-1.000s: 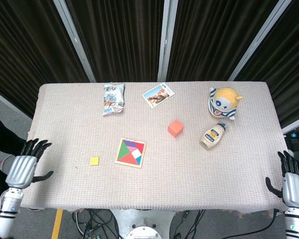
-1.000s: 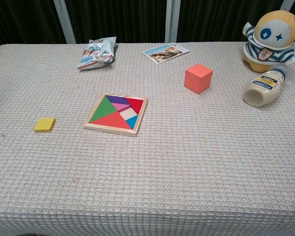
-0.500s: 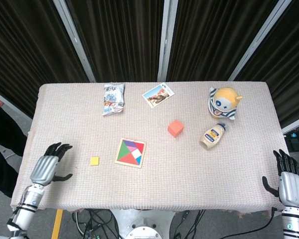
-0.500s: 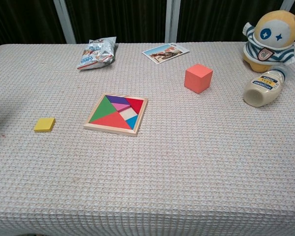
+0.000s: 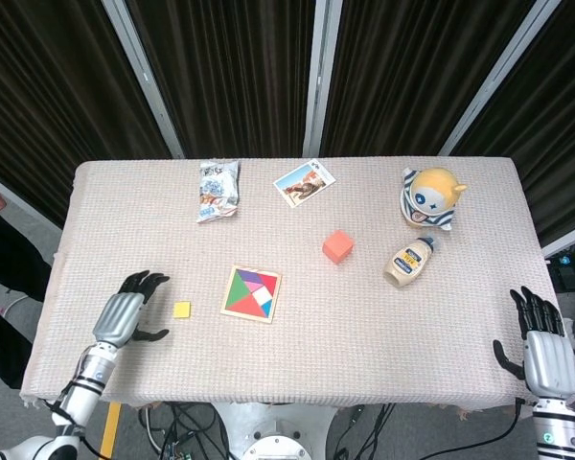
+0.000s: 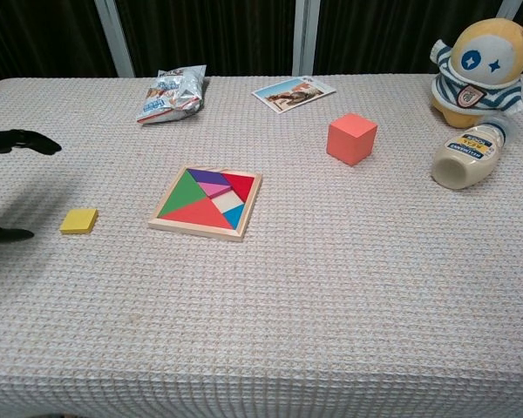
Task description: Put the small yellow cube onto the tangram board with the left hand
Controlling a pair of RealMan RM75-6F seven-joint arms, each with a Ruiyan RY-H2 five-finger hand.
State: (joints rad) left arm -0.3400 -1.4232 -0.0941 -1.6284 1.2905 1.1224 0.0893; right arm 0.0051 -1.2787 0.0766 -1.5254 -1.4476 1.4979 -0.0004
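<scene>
Lying flat on woven cloth [image 5: 297,383], small yellow cube [image 5: 181,310], squat.

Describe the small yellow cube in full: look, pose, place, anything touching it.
The yellow cube is a small, plain, matte block, square from above and rather flat in the chest view. It lies flat on the woven tablecloth, left of the tangram board with a gap between them. Nothing touches it but the cloth. The left hand, holding nothing, fingers apart, is just to its left, with its fingertips reaching toward the cube but short of it. Its material cannot be told.
</scene>
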